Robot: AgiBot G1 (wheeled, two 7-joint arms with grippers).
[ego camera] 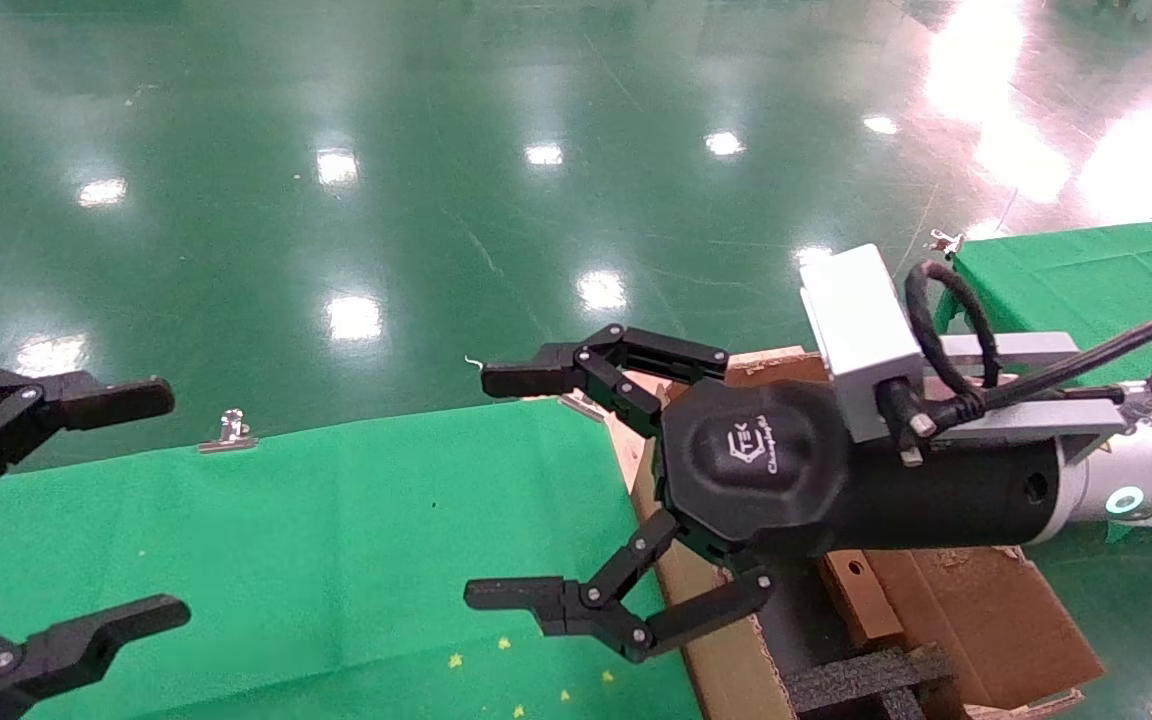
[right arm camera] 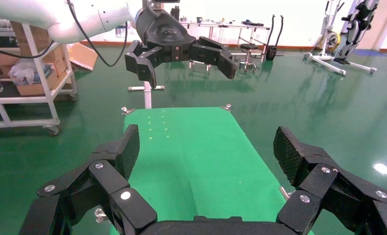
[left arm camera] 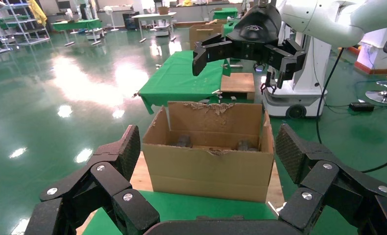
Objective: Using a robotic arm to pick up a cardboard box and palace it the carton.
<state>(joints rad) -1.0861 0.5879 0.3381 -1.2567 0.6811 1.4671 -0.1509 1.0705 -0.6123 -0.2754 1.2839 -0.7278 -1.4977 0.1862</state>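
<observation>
My right gripper [ego camera: 501, 487] is open and empty. It hangs over the carton's end beside the green table, fingers pointing out over the cloth. It also shows in its own view [right arm camera: 207, 147] and in the left wrist view [left arm camera: 243, 61]. The carton [ego camera: 986, 620] lies under the right arm, long and brown with ragged edges [left arm camera: 208, 161] and black foam [ego camera: 866, 675] inside. A small brown box with a round hole [ego camera: 851, 595] lies inside the carton beside the foam. My left gripper [ego camera: 151, 510] is open and empty at the table's left end, facing the carton [left arm camera: 209, 147].
A green-clothed table [ego camera: 336, 530] spans the foreground, with metal clips [ego camera: 228, 430] on its edge. A second green table [ego camera: 1086, 270] stands at the right. A brown flat piece [left arm camera: 237, 82] lies beyond the carton. Glossy green floor surrounds everything.
</observation>
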